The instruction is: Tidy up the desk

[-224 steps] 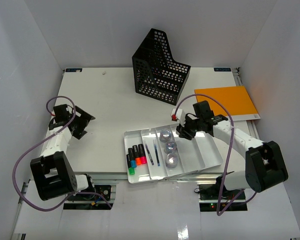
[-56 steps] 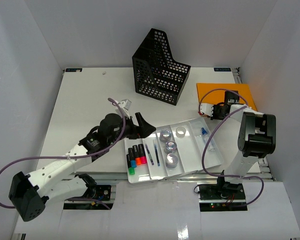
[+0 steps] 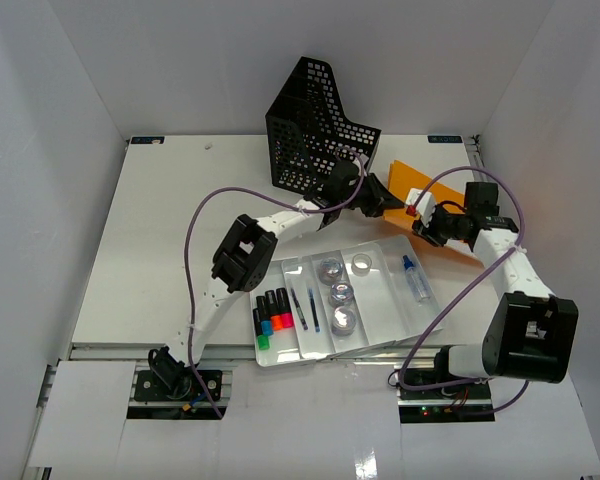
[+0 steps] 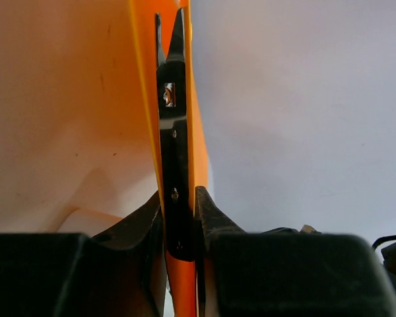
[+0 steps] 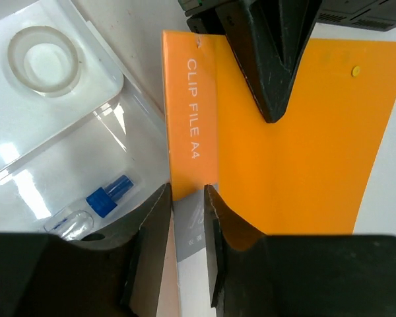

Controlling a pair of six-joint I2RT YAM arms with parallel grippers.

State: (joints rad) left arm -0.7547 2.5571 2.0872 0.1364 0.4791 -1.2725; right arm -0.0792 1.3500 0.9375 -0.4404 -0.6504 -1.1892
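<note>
Left wrist: left pincer (image 4: pixel 130 261) clamps edge of orange clip file (image 5: pixel 303 145); right wrist: right pincer (image 5: pixel 187 195) straddles its spine, grip unclear.

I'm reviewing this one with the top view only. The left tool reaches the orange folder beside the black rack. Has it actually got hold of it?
Observer: Yes. The left wrist view shows the folder edge-on, pinched between the fingers of the left tool.
Operator: And the right tool, at the folder's near corner?
Observer: In the right wrist view that corner sits between the fingers of the right tool, but I cannot tell whether they press on it.
</note>
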